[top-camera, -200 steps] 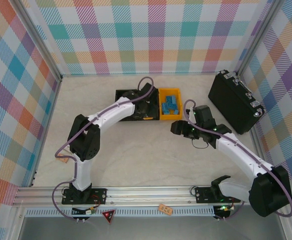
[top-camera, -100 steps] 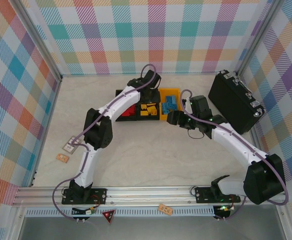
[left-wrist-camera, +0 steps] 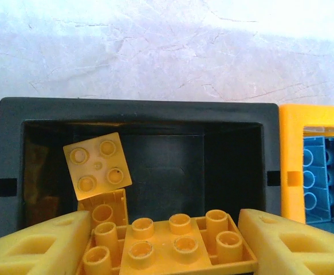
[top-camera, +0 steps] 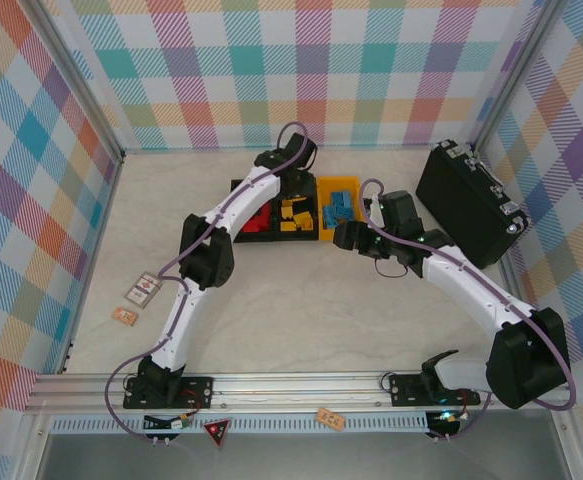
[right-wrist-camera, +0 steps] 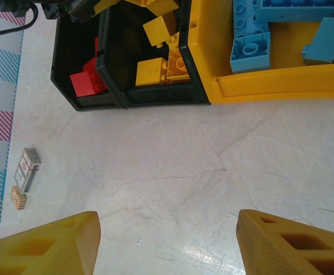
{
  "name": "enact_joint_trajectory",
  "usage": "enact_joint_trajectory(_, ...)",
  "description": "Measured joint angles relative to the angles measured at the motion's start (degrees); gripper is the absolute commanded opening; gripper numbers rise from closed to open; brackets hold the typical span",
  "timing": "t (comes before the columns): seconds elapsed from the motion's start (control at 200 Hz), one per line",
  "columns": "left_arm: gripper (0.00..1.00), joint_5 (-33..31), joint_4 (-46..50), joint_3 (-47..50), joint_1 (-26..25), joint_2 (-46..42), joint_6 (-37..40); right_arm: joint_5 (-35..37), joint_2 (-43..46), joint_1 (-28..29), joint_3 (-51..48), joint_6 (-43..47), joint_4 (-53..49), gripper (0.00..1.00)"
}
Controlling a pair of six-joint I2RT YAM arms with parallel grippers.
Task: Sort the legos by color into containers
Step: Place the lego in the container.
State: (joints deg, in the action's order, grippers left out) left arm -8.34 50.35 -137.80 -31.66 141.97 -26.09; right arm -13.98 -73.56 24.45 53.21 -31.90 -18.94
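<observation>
Where studs rise round, glossy yellow bricks [left-wrist-camera: 98,166], black rectangular bin [left-wrist-camera: 138,109].

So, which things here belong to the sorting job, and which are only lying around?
Job: red legos, yellow legos, blue legos, three joined bins.
Lying about: black case, card, small orange tag.

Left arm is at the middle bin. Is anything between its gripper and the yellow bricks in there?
Nothing visible does. The left gripper hangs over the open-topped middle black bin, and the yellow legos lie straight below it, some showing between its fingers. Whether it touches or grips any of them I cannot tell.
</observation>
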Motion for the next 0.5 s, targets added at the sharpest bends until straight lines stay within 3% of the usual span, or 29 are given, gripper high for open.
enact_joint_trajectory(0.28,0.72,1.0,0.4,-0.2,0.0,0.4,0.1,0.0,0.0,0.0,0.0,0.0,0.0,0.64)
enact_joint_trajectory(0.5,0.74,1.6,0.5,-0.2,0.0,0.4,0.2,0.0,0.0,0.0,0.0,0.0,0.0,0.64)
